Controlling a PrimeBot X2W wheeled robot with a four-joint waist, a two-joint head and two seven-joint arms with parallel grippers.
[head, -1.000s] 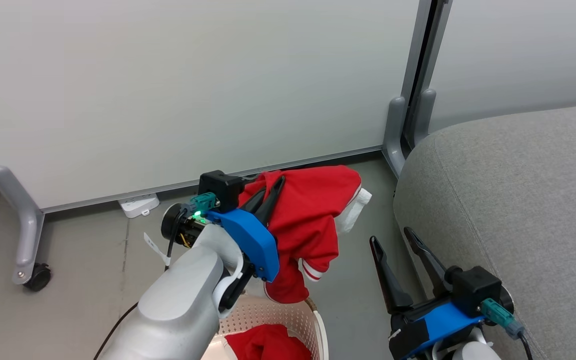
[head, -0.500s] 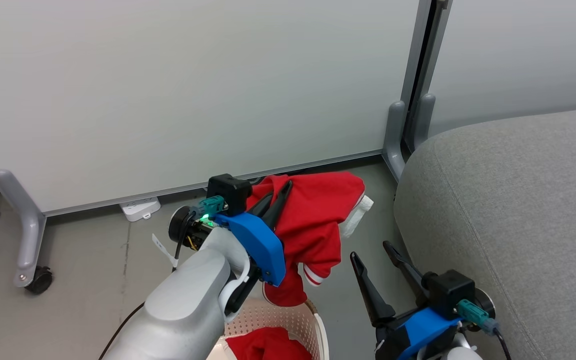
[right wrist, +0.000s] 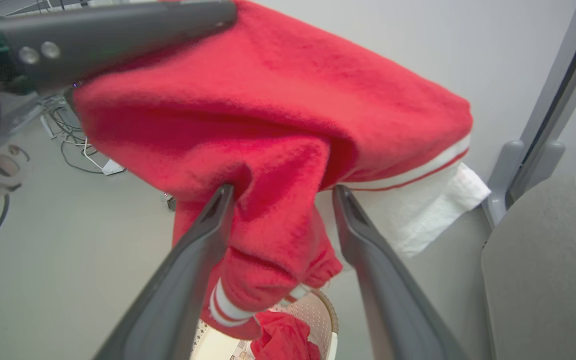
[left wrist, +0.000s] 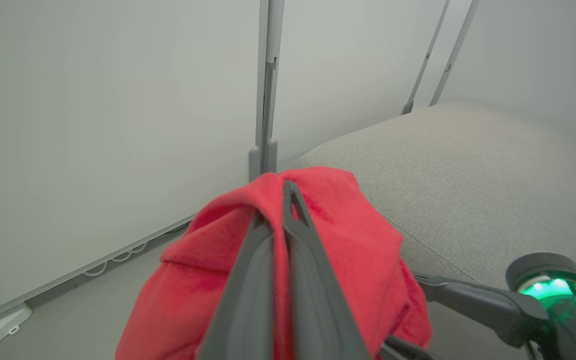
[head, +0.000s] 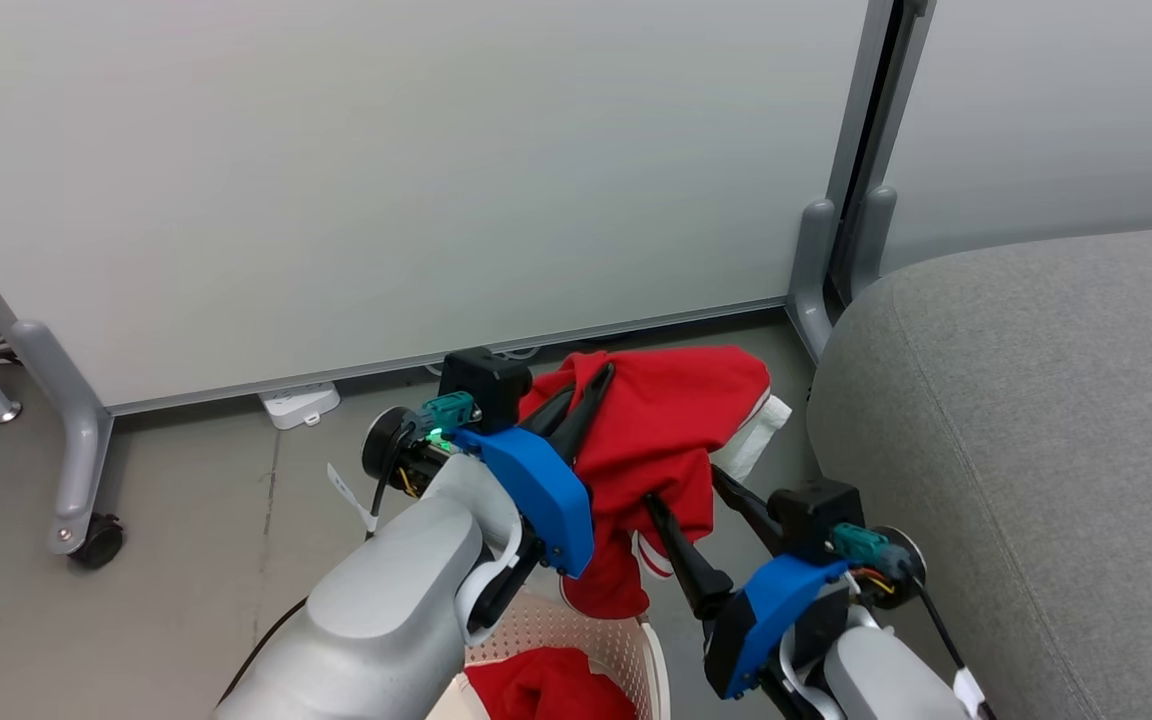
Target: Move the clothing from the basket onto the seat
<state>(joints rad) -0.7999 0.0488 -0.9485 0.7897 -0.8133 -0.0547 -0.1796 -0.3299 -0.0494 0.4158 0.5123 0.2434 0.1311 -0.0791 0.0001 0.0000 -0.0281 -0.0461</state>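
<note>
The left gripper (head: 586, 382), its jaws clamped together on a red garment (head: 676, 400), holds it in the air above the basket (head: 651, 650), in front of a white partition (head: 386, 180). A second garment (head: 546, 690) lies inside the basket. The right gripper (head: 684, 487) reaches up with its fingers spread apart, one on each side of the garment's hanging fold, not closed on it. The grey seat (head: 1036, 420) stands at right, near the lifted garment.

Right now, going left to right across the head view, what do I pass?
Wheeled partition leg → white power strip → left hand → red garment it holds → grey seat. The open right hand overlaps the garment, so unplaced.
</note>
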